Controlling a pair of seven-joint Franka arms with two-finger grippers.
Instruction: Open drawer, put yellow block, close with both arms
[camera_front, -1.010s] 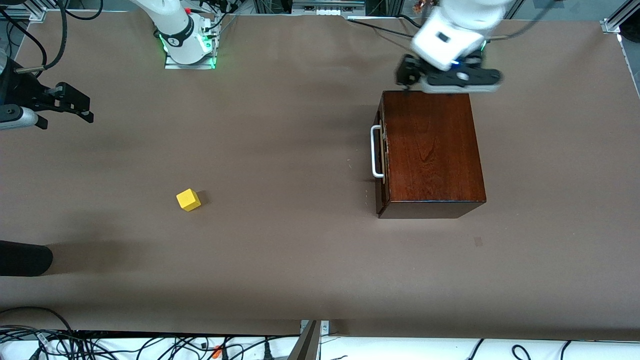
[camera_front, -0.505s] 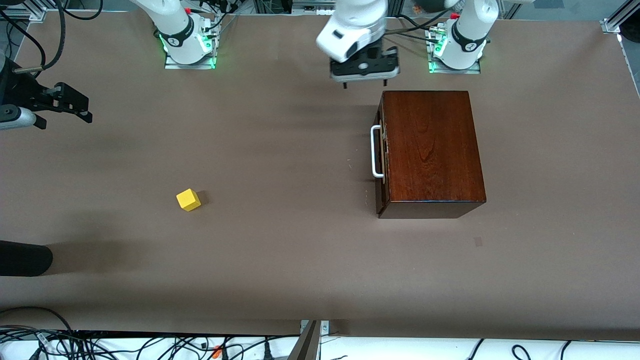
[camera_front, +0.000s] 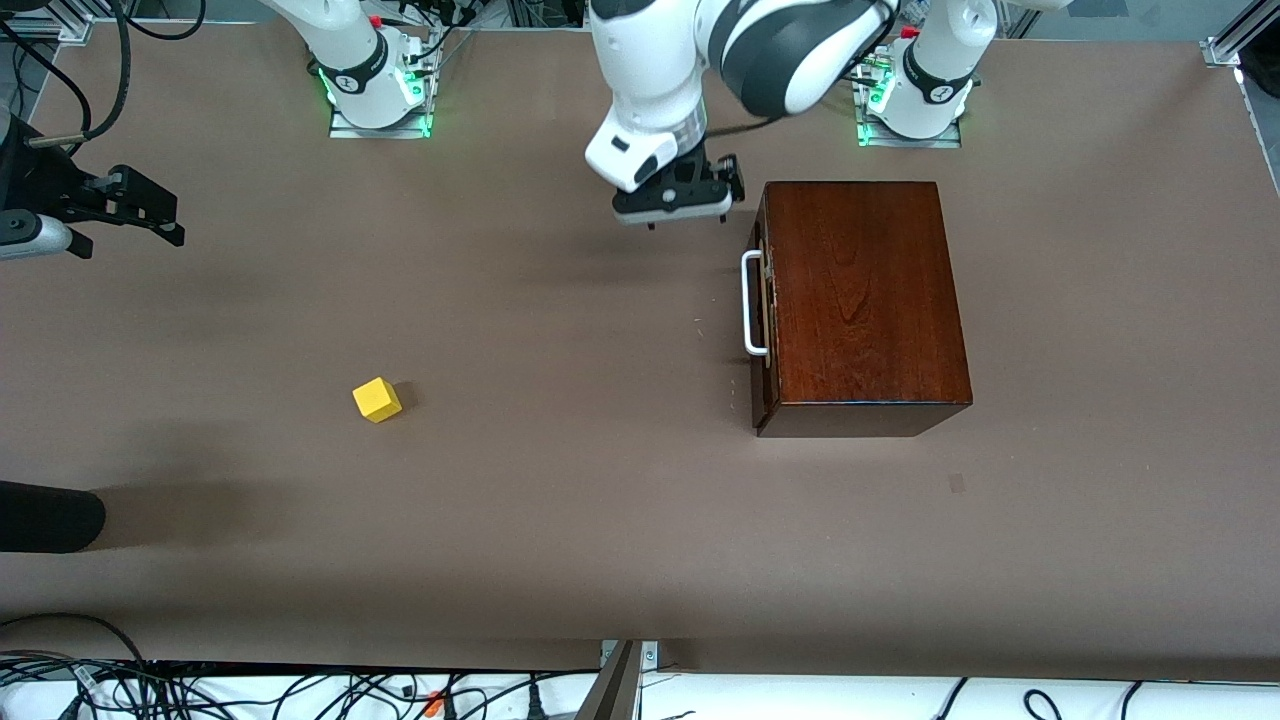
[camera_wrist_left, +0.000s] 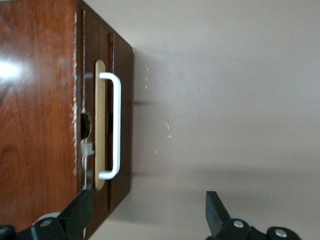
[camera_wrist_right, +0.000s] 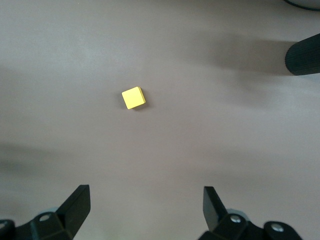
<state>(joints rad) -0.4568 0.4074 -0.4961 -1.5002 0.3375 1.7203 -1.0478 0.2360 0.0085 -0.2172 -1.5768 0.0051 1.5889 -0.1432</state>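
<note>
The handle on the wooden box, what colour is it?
White. The handle shows best in the left wrist view, against the dark reddish-brown drawer front.

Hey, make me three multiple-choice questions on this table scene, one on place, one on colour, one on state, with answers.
1. Where is the small yellow cube block?
A. On the bare table
B. On the dark wooden box
C. In the left gripper

2. What colour is the U-shaped bar handle of the drawer?
A. Black
B. White
C. Yellow

3. How is the drawer in the glossy dark wooden box?
A. Pulled right out
B. Removed
C. Shut

Answers: 1 A, it lies alone toward the right arm's end. 2 B, the bar shows white against the dark front. 3 C, its front sits against the box; the left gripper hangs open beside it.
</note>
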